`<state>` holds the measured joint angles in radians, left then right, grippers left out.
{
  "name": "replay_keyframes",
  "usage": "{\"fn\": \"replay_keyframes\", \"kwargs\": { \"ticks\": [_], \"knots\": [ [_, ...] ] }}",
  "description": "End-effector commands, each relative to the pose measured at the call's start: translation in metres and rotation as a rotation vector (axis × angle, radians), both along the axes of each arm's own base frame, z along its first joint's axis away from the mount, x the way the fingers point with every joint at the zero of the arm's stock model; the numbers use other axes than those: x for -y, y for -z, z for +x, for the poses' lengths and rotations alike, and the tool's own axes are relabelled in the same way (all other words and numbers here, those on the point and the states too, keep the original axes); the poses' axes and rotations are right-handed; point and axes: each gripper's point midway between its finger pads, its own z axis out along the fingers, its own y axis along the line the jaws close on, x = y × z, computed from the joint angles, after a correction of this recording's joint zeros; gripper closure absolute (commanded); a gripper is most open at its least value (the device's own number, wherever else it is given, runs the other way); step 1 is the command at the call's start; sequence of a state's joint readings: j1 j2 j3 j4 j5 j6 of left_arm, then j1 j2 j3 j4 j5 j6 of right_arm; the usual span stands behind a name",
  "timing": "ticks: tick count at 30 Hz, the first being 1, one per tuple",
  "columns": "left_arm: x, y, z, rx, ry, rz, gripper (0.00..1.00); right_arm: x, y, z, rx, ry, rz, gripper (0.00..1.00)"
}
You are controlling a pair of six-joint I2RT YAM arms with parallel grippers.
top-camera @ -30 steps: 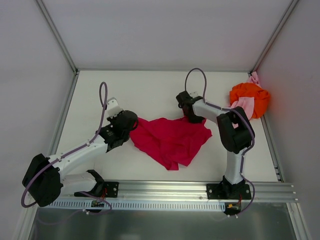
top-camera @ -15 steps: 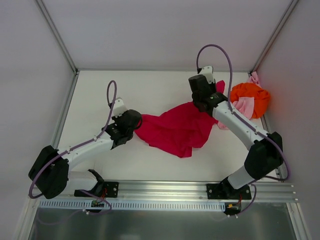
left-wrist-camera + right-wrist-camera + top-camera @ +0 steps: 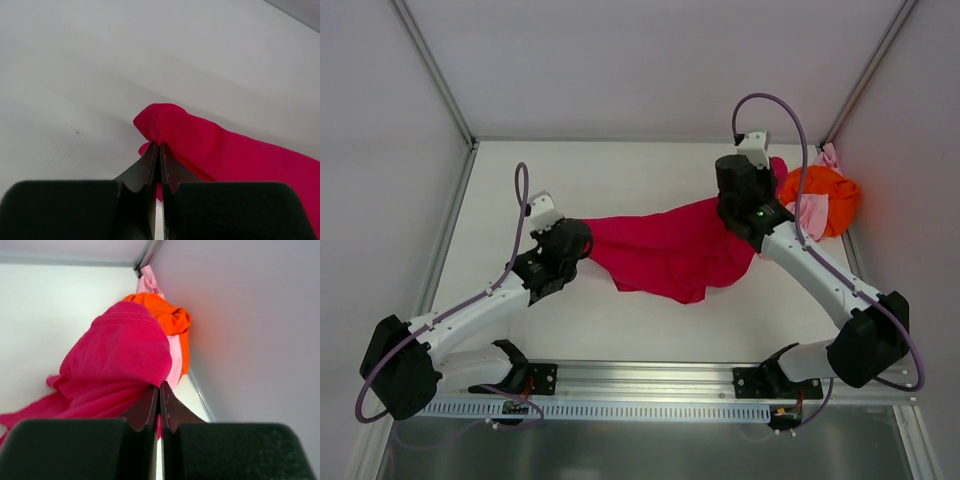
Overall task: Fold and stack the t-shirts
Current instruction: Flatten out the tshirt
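Observation:
The crimson t-shirt (image 3: pixel 670 250) hangs stretched between both arms above the middle of the table. My left gripper (image 3: pixel 159 146) is shut on its left end, a hemmed fold (image 3: pixel 162 120) bulging past the tips. My right gripper (image 3: pixel 160 385) is shut on the right end, where the crimson t-shirt (image 3: pixel 120 355) bunches over the fingertips. The orange t-shirt (image 3: pixel 820 195) and the pale pink t-shirt (image 3: pixel 810 212) lie crumpled together in the back right corner. The orange t-shirt (image 3: pixel 167 315) and pale pink t-shirt (image 3: pixel 175 360) lie just beyond the held cloth in the right wrist view.
White walls enclose the table, with a metal frame post (image 3: pixel 435 90) at each back corner. A slotted aluminium rail (image 3: pixel 650 385) runs along the near edge between the arm bases. The right wall (image 3: pixel 250 330) stands close beside my right gripper.
My right gripper has lifted and carried its end of the crimson t-shirt back and to the right. The cloth went from lying spread on the table to a stretched band. My left gripper shifted slightly left.

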<state>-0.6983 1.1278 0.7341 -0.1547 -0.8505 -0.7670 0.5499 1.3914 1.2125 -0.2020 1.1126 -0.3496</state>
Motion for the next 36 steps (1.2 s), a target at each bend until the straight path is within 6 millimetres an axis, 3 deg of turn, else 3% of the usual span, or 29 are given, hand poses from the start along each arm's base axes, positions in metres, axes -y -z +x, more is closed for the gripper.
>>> {"fn": "replay_keyframes", "kwargs": {
  "ticks": [1, 11, 18, 25, 30, 36],
  "knots": [
    [-0.022, -0.023, -0.002, 0.061, -0.092, 0.017, 1.0, 0.021, -0.049, -0.017, 0.196, 0.127, 0.031, 0.99],
    [-0.04, -0.05, -0.013, 0.13, -0.133, 0.004, 1.0, 0.038, -0.081, -0.039, 0.311, 0.16, 0.062, 0.99],
    [-0.049, -0.061, -0.022, 0.162, -0.134, -0.009, 1.0, 0.039, -0.088, -0.048, 0.353, 0.148, 0.091, 0.99],
    [-0.055, -0.054, -0.027, 0.165, -0.164, -0.026, 1.0, 0.029, -0.08, -0.048, 0.333, 0.111, 0.083, 0.99],
    [-0.061, -0.06, -0.032, 0.193, -0.18, -0.04, 1.0, 0.019, -0.063, -0.049, 0.298, 0.065, 0.099, 0.99],
    [-0.061, -0.054, -0.033, 0.187, -0.177, -0.037, 1.0, -0.03, -0.038, -0.031, 0.201, -0.221, 0.203, 0.99]
  ]
}}
